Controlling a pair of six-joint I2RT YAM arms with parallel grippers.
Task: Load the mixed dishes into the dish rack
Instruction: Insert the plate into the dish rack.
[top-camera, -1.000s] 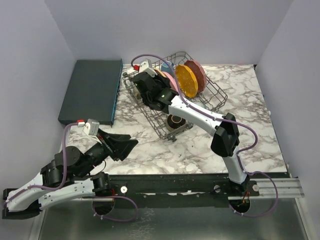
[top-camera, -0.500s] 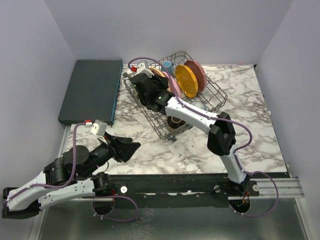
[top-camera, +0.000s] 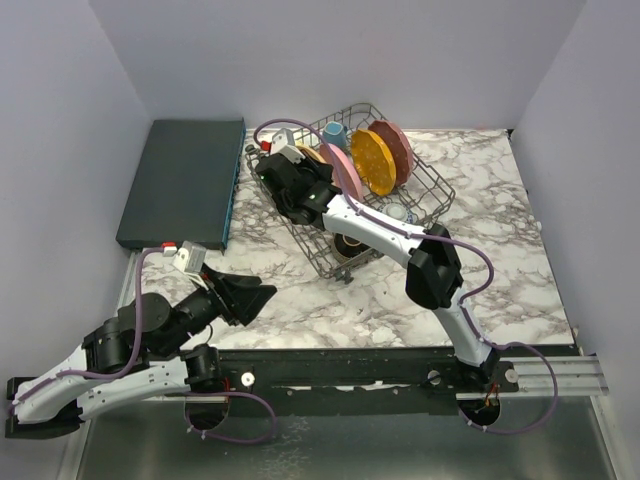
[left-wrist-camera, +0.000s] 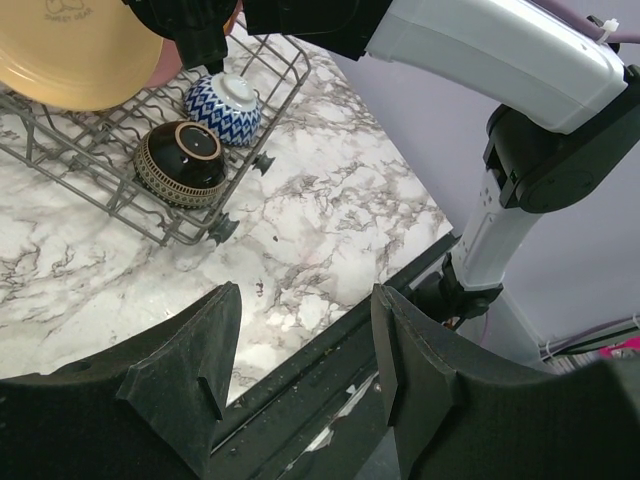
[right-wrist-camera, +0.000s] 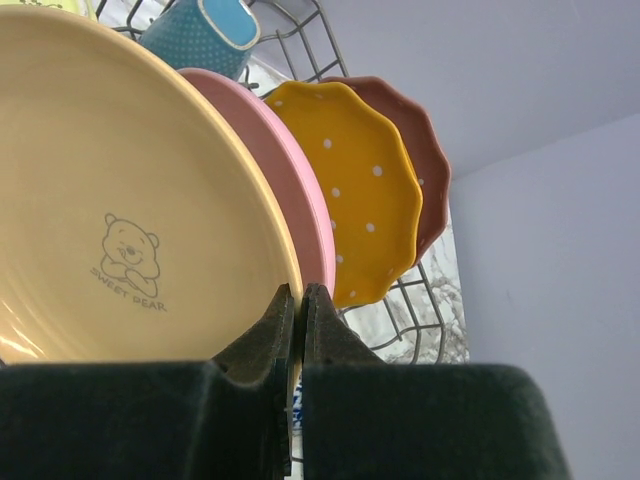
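Note:
The grey wire dish rack (top-camera: 432, 192) stands at the back of the marble table. In it stand a pink plate (right-wrist-camera: 292, 185), an orange dotted plate (right-wrist-camera: 365, 190) and a dark red plate (right-wrist-camera: 428, 160), with a blue mug (right-wrist-camera: 200, 35) behind them. My right gripper (right-wrist-camera: 300, 295) is shut on the rim of a tan plate (right-wrist-camera: 120, 200) with a bear print, held upright beside the pink plate. A brown bowl (left-wrist-camera: 180, 165) and a blue-white bowl (left-wrist-camera: 224, 98) lie upside down in the rack's near end. My left gripper (left-wrist-camera: 305, 300) hangs open and empty over the table's front left part.
A flat dark teal slab (top-camera: 185, 195) lies at the back left, close to the rack's left side. Purple walls close in the left, back and right. The black mounting rail (top-camera: 350, 365) runs along the table's near edge.
My right gripper has moved down a little with the tan plate, alongside the pink plate. The left arm has shifted only slightly, still open.

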